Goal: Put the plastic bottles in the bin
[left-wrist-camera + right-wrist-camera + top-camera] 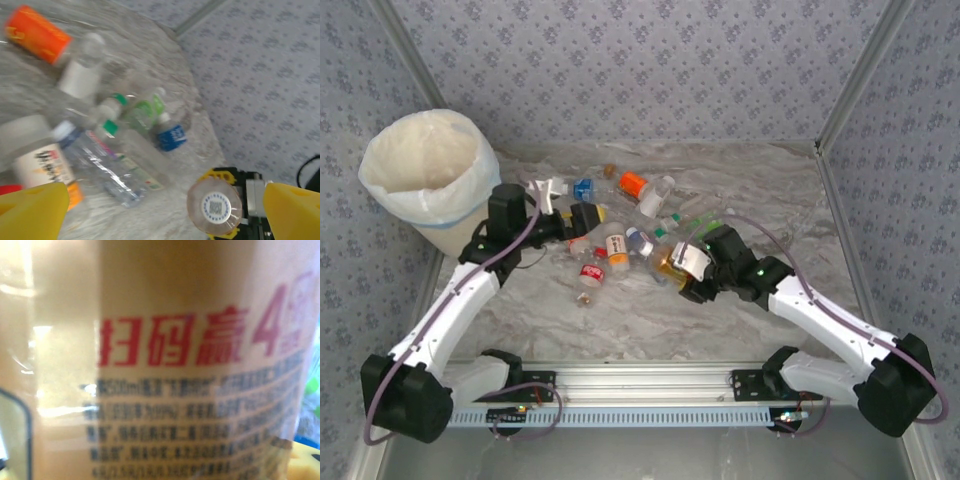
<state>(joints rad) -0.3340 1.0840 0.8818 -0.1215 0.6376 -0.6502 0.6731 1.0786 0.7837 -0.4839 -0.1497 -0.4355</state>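
The pale-blue bin (448,215) with its white liner stands at the back left. Several plastic bottles lie mid-table: an orange one (633,183), a blue-labelled one (583,188), a white-labelled one (616,246) and a red one (591,272). My left gripper (586,218) hovers over the pile, open and empty, its yellow fingertips (30,212) wide apart. My right gripper (682,262) is shut on a gold-labelled bottle (165,365). The left wrist view shows that bottle's base (216,207) end-on between yellow pads.
Patterned walls close in the table on three sides, with a metal post (850,85) at the back right. More bottles lie ahead of the left gripper, among them a green-labelled one (142,112) and a clear one (100,165). The arms' base rail (640,395) runs along the near edge.
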